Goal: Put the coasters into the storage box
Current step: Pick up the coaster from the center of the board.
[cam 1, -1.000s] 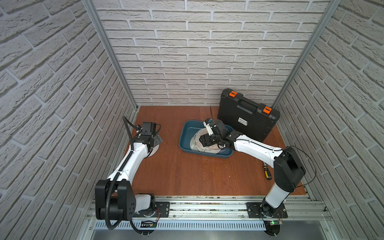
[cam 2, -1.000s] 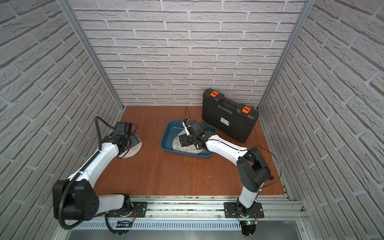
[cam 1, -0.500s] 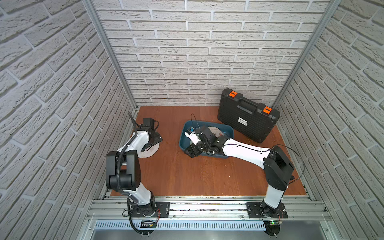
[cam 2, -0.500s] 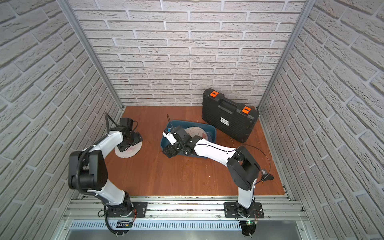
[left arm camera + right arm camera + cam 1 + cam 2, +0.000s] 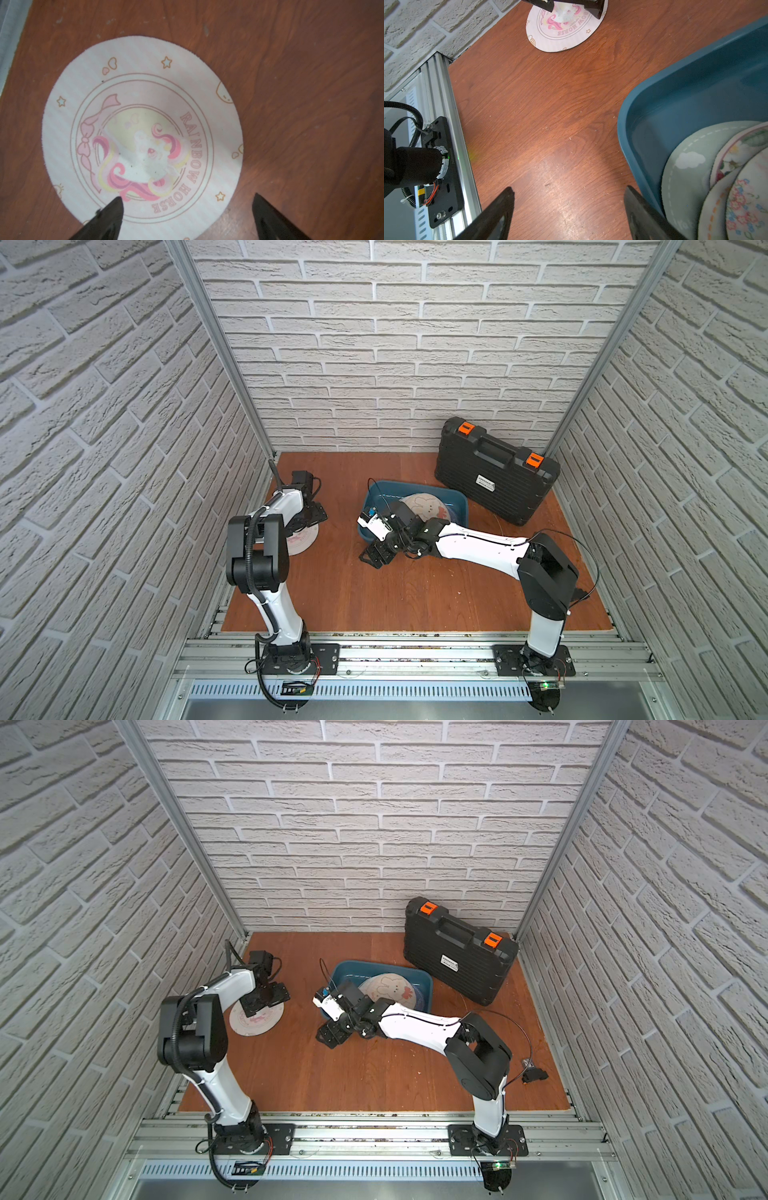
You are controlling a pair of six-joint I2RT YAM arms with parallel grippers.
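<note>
Left wrist view: left tool (image 5: 188, 197) is hovering wide open, straddling the rim of the thin pink round unicorn-print coaster (image 5: 143, 104); best lowering straight, then pinching gently.

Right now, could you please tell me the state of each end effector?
Left end effector: open, empty, over the pink coaster.
Right end effector: open, empty, over the table beside the box.
</note>
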